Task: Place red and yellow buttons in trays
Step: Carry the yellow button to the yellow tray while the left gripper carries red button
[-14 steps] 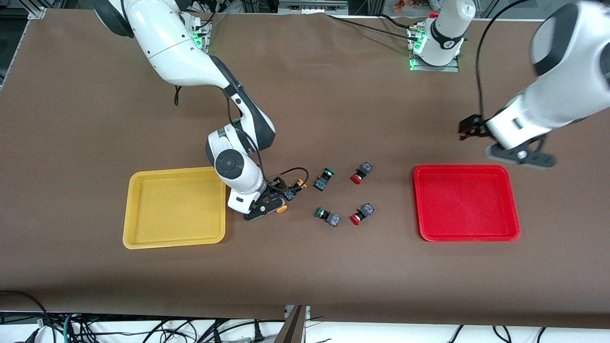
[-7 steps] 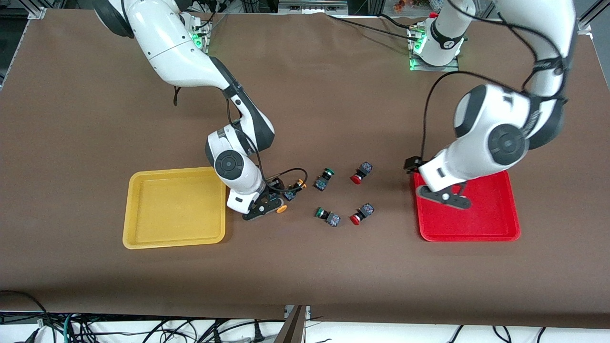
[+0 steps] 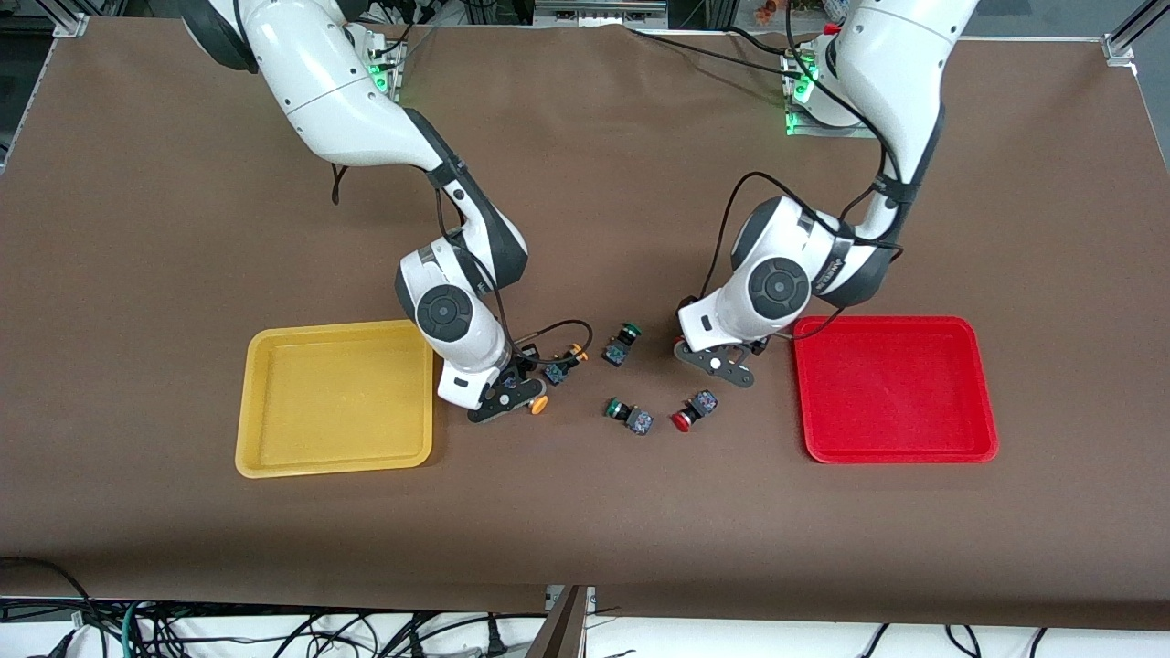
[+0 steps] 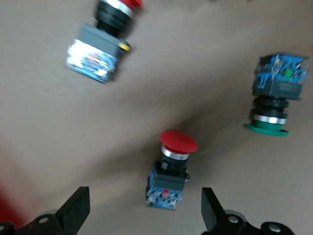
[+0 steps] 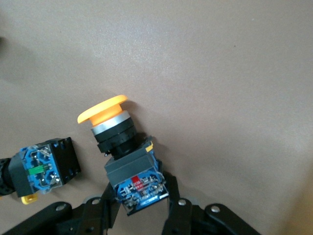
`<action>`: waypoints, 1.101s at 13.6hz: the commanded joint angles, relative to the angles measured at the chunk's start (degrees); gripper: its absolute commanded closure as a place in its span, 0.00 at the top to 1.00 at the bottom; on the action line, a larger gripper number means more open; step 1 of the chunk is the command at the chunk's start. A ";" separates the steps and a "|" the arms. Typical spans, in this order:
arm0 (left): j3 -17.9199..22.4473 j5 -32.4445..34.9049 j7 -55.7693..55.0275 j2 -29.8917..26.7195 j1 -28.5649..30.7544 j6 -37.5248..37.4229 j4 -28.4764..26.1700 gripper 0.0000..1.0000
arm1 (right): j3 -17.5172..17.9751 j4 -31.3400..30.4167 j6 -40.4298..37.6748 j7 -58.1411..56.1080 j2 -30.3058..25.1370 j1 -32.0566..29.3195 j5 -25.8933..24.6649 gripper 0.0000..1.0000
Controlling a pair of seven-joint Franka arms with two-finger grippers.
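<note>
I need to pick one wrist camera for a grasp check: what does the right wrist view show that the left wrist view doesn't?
Only the right wrist view: a yellow button clamped by its body in the right gripper, and another switch body lying beside it, its cap out of frame.
Only the left wrist view: the left gripper, open over a red button, plus a second red button and a green button.
Both: the brown table and the arm's own fingers.
</note>
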 commanded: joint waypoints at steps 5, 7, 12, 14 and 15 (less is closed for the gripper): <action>0.64 -0.20 -1.58 1.74 -4.31 10.09 -5.49 0.58 | -0.60 0.13 -0.65 1.02 -2.33 -0.01 -0.87 0.00; 0.73 1.63 -0.88 0.95 -4.48 9.74 -5.41 0.00 | -3.05 0.13 -6.16 -0.65 -5.57 -1.06 -0.88 0.00; 2.48 4.46 -1.23 -4.32 -3.26 -2.53 -2.35 0.00 | -14.90 -0.31 -23.30 -3.48 -9.90 -3.35 0.09 0.00; 3.89 4.55 -0.79 -5.12 -1.51 -11.57 3.26 0.00 | -17.21 -1.09 -24.91 -3.12 -9.73 -6.41 0.18 0.00; 3.89 5.59 -0.09 -4.95 -0.10 -16.49 6.60 0.00 | -17.22 -1.88 -25.00 -3.12 -9.72 -8.43 0.44 0.00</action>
